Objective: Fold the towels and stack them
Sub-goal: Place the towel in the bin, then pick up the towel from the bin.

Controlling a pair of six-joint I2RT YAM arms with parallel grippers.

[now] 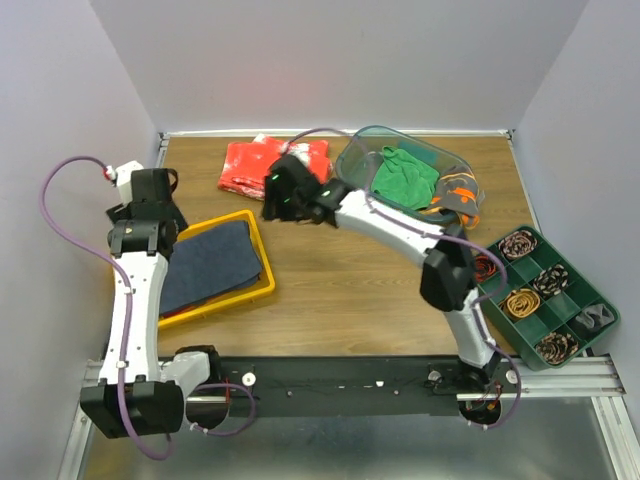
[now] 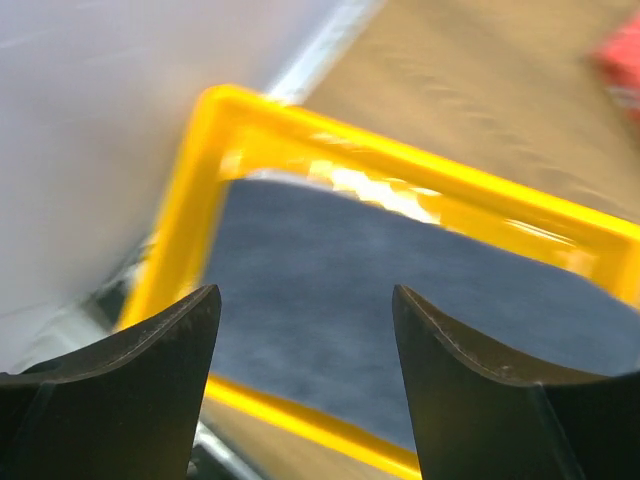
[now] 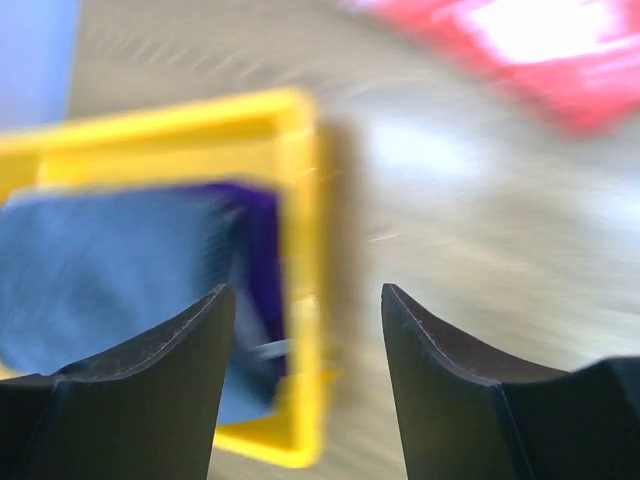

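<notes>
1 navy towel (image 1: 212, 262) folded flat in yellow tray (image 1: 216, 306).

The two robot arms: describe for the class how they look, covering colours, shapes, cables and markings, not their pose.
Both the left arm and the right arm have white shells with black joints. A purple cable loops beside the left arm; another runs along the right. Small green lights glow near the right wrist. The jaws are dark, curved and tapering.

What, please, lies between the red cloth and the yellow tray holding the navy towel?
Only bare wooden table separates the red cloth and the yellow tray, seen clearly in the top view.
</notes>
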